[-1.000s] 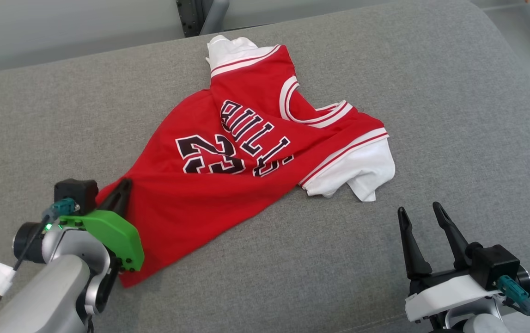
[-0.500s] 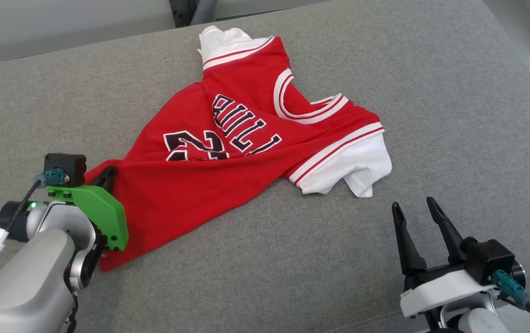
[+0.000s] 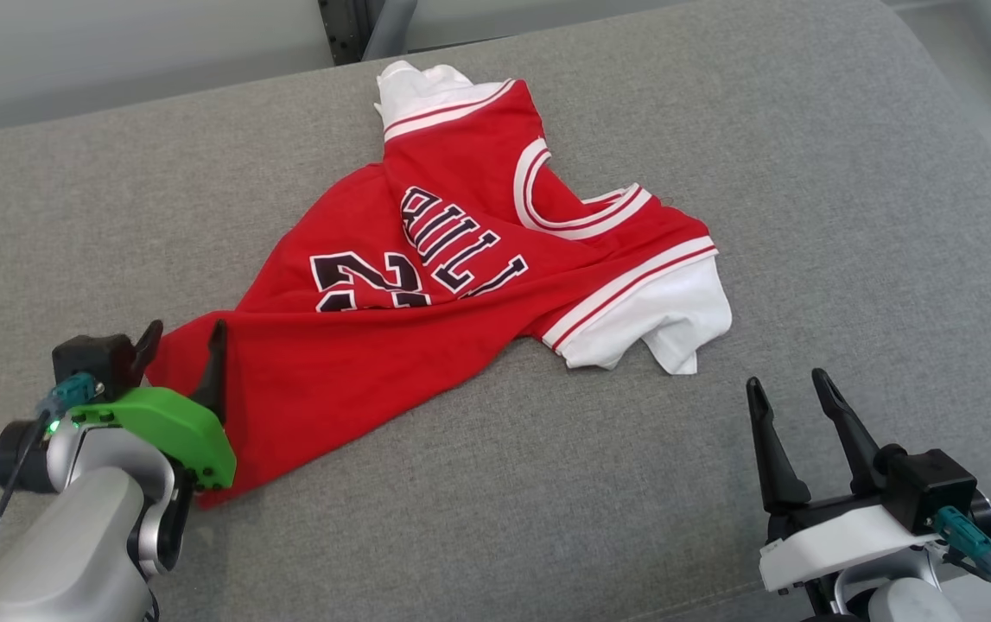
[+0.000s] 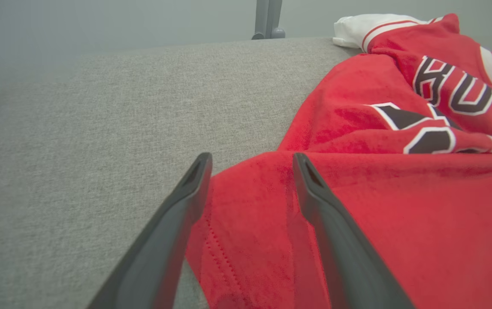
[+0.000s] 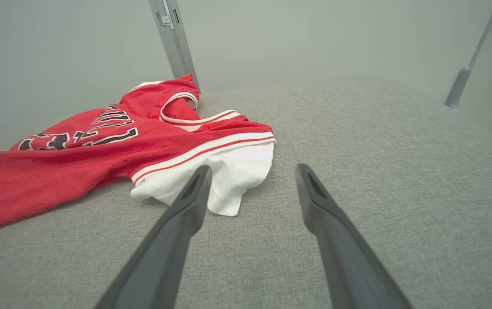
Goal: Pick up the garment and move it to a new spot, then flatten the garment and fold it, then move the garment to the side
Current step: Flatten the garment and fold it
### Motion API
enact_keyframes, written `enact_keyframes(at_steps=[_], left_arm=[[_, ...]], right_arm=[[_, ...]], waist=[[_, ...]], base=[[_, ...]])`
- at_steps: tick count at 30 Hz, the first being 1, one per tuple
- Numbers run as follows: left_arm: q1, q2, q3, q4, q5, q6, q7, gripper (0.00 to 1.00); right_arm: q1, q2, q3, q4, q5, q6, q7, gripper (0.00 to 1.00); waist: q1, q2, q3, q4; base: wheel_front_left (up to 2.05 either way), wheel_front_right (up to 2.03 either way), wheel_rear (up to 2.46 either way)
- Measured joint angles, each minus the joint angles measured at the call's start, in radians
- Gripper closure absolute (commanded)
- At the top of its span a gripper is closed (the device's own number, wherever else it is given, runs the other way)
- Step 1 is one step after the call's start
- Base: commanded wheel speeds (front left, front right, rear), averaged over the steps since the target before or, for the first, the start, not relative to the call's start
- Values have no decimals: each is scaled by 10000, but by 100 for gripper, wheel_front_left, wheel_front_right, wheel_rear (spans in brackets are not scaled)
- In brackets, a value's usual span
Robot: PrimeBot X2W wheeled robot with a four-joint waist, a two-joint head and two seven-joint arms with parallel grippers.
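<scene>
Garment: the red garment (image 3: 357,363) is lying crumpled on the grey padded surface (image 3: 806,216), left of its middle, with the lettering facing up. One white sleeve (image 3: 676,320) is pointing toward the right hand, and the far sleeve (image 3: 413,86) is reaching the back edge.
Left hand: the left hand (image 3: 186,333) is sitting low at the far-left hem corner (image 4: 246,206). Its fingers are spread to either side of the cloth and are gripping nothing.
Right hand: the right hand (image 3: 786,382) is hovering with its fingers spread and empty. It is over bare surface near the white sleeve, not touching it.
Step in hand: judging by the layout, flattening is starting. A diagonal ridge is running across the body below the numbers.
Doing it well: each hand is probably best off pinching an outer edge and drawing outward along the surface, keeping low so the cloth is sliding rather than bunching.
Left wrist view: this one is showing the hem stitching and a raised crease between the fingers, which the green mount (image 3: 167,428) is hiding from the head.
Right wrist view: this one is showing the sleeve puffing up off the surface.
Head view: this one is giving the whole outline.
</scene>
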Motion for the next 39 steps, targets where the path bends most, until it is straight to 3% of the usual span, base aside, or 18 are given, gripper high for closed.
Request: enact_keyframes(at_steps=[9, 14, 29, 31, 33, 34, 36, 39], left_arm=[[2599, -236, 1494, -2144, -56, 838, -552, 0], [3979, -660, 1430, -2656, -54, 849, -550, 0], [4153, -1024, 1549, -2692, -267, 619, -403, 3], [4150, -1005, 1553, -2568, -293, 637, -341, 8], [4148, -999, 1561, -2550, -326, 619, -330, 23], [4147, -995, 1559, -2541, -336, 587, -318, 23], [4145, -989, 1574, -2522, -351, 564, -316, 52], [4143, -972, 1607, -2539, -374, 556, -318, 55]], right_arm=[[426, -2, -236, -82, -90, 0, 0, 0], [451, 0, -117, -102, -119, 0, 0, 0], [531, 0, -25, -31, -324, 0, 0, 0], [530, 2, -12, -27, -322, 0, 0, 0], [532, 0, -17, -27, -318, 0, 0, 0], [537, 0, -27, -27, -314, 0, 2, 0], [556, -2, -33, -31, -295, 0, 0, 0], [563, 0, -38, -29, -274, 0, 0, 0]], waist=[[0, 1, -521, 345], [0, 0, -665, 634], [0, 0, -850, 655], [0, 0, -843, 583], [0, 0, -835, 515], [0, 0, -825, 485], [0, 0, -800, 434], [0, 0, -770, 368]], base=[[0, 0, 0], [0, 0, 0], [0, 0, 0], [0, 0, 0], [0, 0, 0], [0, 0, 0], [0, 0, 0], [0, 0, 0]])
